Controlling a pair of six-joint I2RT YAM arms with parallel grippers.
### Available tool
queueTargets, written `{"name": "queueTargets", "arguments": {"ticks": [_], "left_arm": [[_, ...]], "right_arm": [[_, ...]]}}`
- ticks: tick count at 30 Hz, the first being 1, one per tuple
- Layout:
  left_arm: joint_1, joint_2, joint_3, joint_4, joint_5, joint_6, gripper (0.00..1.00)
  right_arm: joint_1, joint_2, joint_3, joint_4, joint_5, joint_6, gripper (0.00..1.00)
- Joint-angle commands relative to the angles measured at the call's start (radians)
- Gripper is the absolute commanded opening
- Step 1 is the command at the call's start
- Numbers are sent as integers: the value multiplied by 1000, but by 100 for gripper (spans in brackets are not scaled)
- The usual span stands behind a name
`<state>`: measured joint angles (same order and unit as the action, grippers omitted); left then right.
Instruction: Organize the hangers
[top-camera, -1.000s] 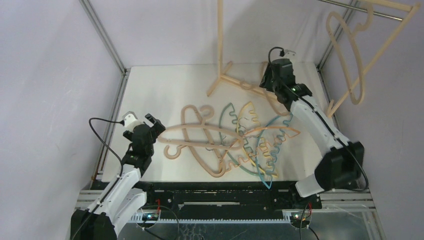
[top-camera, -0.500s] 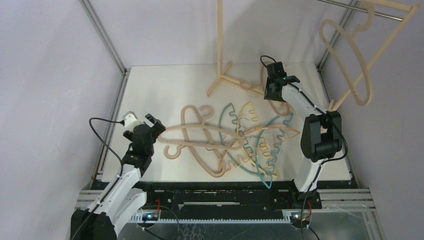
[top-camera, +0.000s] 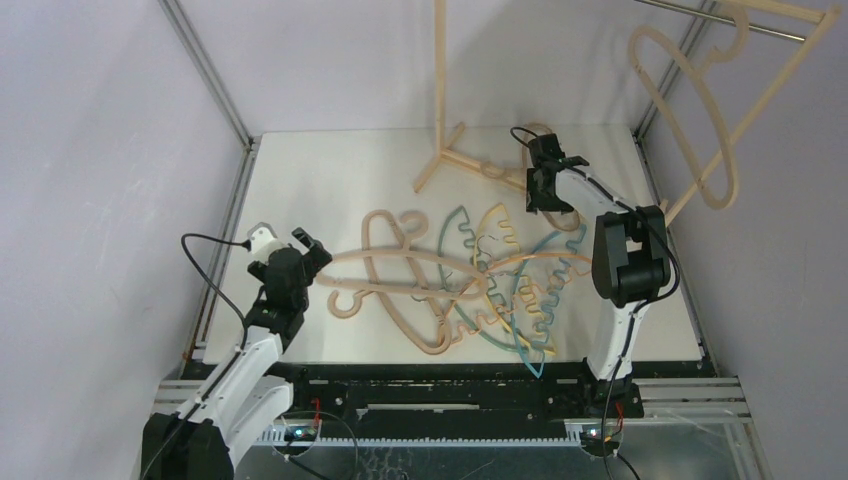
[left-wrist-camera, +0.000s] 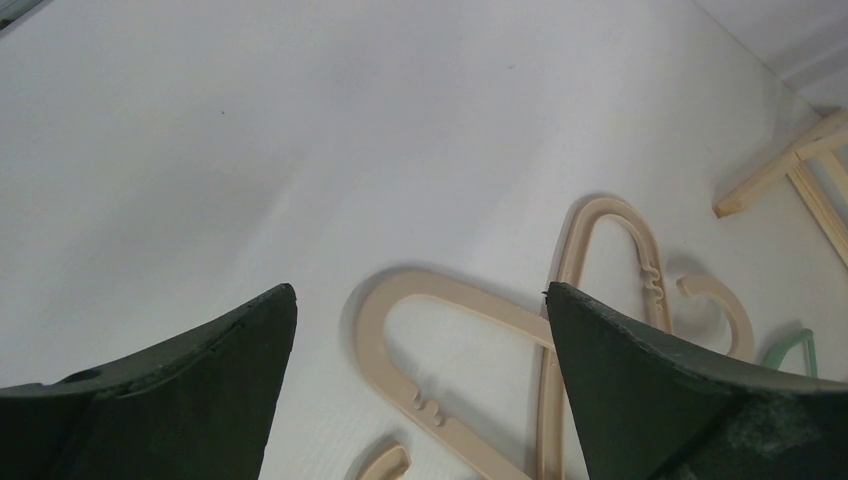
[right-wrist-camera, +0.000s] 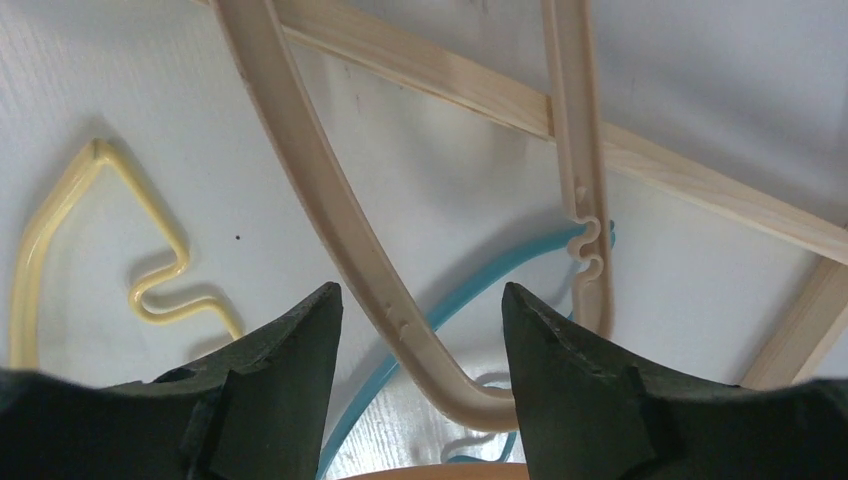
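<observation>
The right arm has folded up since a second ago, elbow raised. The right gripper (right-wrist-camera: 420, 295) has dropped to the beige hanger (right-wrist-camera: 330, 210) lying across the rack foot (right-wrist-camera: 700, 190). Its jaws stand apart with that hanger's curved end between them, but I cannot tell whether either finger touches it. The hung hanger (top-camera: 725, 200) on the rod has swung leftward (it hangs tilted). The left gripper (left-wrist-camera: 418, 292) has not moved: wide open, holding nothing, above a beige loop (left-wrist-camera: 450, 295). A blue hanger (right-wrist-camera: 480, 285) and a yellow hanger (right-wrist-camera: 60, 220) lie just beside the right fingers. The tangled pile (top-camera: 470, 285) sits mid-table.
</observation>
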<state>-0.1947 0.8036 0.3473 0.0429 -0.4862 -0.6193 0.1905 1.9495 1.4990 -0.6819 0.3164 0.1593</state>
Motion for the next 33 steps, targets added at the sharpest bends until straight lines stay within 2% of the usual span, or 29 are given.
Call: {"name": "queueTargets", "arguments": {"ticks": [1,8,12,14,15,17,18,26,30,33], "left_arm": [[5,0,29,51,-3,16,99],[6,8,27,53,-7,18,100],[6,9,25,57,-6,18,99],[6,11,25,57,-5,18,99],[5,11,26,56,-5,18,100],[6,6,26,54,-5,18,99],[5,3,27,53,-5,17,99],[6,-6,30,51,-8,12,100],[6,-4,34,49,-3,10,99],[5,-8,33,46,-4,10,100]], "right_arm": [[0,1,-5,57,48,-49,68],[-10,27,-39,80,38,-56,66],[-9,27,-68,92,39,-58,61],[-10,23,-79,98,35,-55,49],[-10,19,-81,100,26,-55,39],[-6,9,-84,98,17,-50,3],[0,-1,-86,100,17,-49,0],[142,-152,-58,62,-12,-47,0],[203,-213,79,14,-130,-28,0],[205,-261,182,28,-263,7,0]]}}
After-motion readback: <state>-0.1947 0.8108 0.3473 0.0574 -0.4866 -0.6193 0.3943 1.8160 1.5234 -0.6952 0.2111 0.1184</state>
